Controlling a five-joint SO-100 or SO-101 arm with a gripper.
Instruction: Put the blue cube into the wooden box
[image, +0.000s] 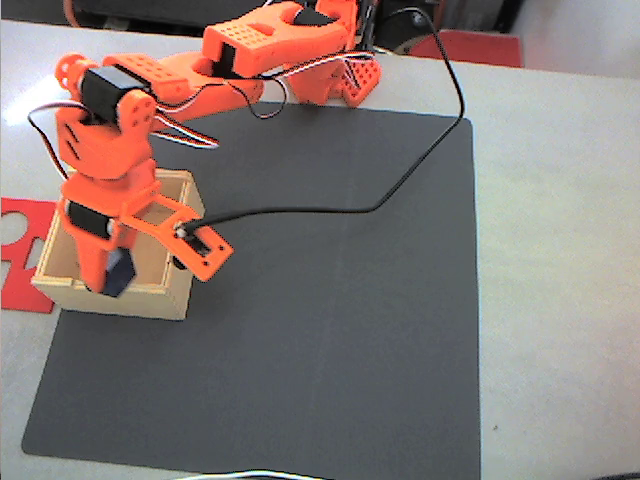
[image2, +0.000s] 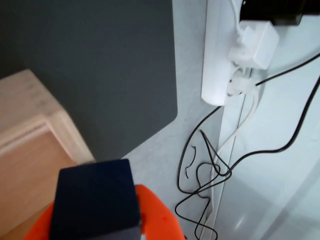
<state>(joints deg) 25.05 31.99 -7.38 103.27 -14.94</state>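
In the fixed view the wooden box (image: 130, 299) stands on the left edge of the dark mat. My orange gripper (image: 110, 280) points down over the box's front part and is shut on the blue cube (image: 121, 271). The cube hangs just above the front wall, and I cannot tell whether it touches the wood. In the wrist view the blue cube (image2: 95, 202) sits low in the picture against an orange finger (image2: 160, 217), with a corner of the wooden box (image2: 35, 145) behind it at the left.
A dark grey mat (image: 330, 320) covers the middle of the table. A flat red cut-out (image: 20, 250) lies left of the box. A black cable (image: 420, 180) arcs over the mat. A white power strip (image2: 220, 50) and loose cables (image2: 210, 170) lie past the mat's edge.
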